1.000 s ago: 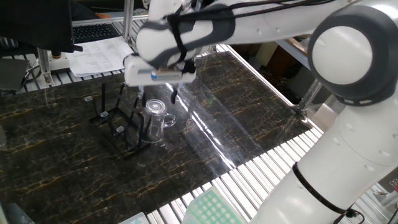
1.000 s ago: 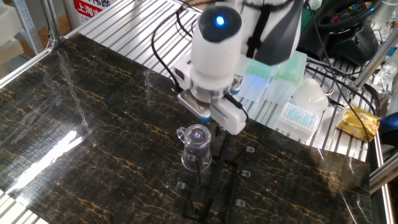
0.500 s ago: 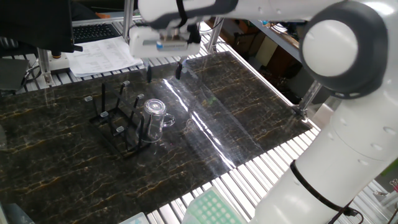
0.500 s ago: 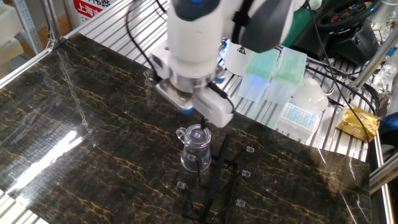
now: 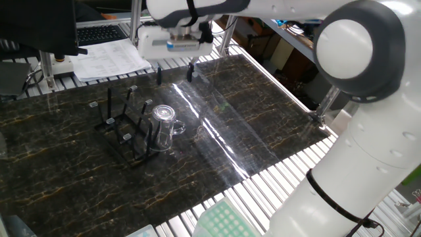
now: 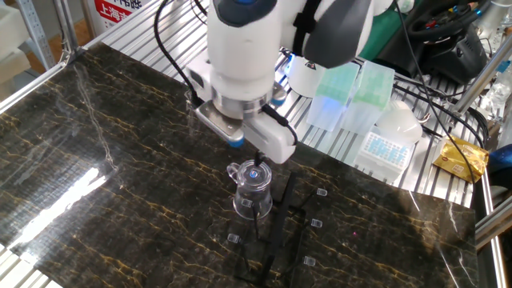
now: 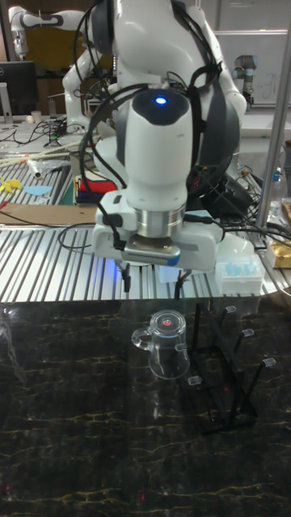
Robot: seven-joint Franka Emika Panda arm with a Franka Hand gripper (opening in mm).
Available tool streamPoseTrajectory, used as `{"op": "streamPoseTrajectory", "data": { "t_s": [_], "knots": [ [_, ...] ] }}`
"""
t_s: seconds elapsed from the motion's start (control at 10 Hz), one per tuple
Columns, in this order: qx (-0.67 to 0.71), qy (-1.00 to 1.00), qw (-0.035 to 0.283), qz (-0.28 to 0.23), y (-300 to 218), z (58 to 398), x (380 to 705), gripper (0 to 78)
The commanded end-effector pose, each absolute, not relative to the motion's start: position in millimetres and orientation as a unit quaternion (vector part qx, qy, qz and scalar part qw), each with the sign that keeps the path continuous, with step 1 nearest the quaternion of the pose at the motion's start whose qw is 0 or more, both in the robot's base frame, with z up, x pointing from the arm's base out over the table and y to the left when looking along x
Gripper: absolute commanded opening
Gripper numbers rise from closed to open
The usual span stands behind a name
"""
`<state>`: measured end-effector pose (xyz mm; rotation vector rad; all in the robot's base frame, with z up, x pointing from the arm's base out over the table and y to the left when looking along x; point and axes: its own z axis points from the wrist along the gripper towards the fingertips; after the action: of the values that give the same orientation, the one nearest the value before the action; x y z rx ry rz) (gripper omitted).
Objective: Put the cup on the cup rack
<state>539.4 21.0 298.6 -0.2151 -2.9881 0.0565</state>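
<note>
The cup (image 5: 163, 126) is a clear glass mug that sits, apparently upside down, over a peg at the edge of the cup rack (image 5: 122, 131), a black wire stand. In the tall fixed view, the cup (image 7: 167, 345) has its handle to the left of the cup rack (image 7: 230, 376). My gripper (image 5: 174, 74) hangs well above the cup, open and holding nothing. From the other side, the cup (image 6: 252, 190) shows just below the gripper's body, whose fingers are mostly hidden. The gripper (image 7: 153, 280) is clear of the glass.
Green tip boxes (image 6: 344, 92), a white box (image 6: 388, 144) and a yellow packet (image 6: 460, 160) lie on the ribbed metal past the dark marble top. Papers (image 5: 108, 59) and a metal post (image 5: 46, 66) stand at the back.
The gripper has risen from just over the cup to well above it, staying open. The cup stays on the rack, unmoved.
</note>
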Motion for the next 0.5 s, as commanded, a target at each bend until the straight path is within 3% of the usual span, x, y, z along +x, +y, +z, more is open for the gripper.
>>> {"op": "streamPoseTrajectory", "data": {
  "t_s": [0.1,0.5],
  "knots": [
    [-0.01,-0.998,0.064,0.014,-3,298,555,77.3],
    [0.033,-0.998,0.059,0.008,-24,285,562,77.3]
  ]
}}
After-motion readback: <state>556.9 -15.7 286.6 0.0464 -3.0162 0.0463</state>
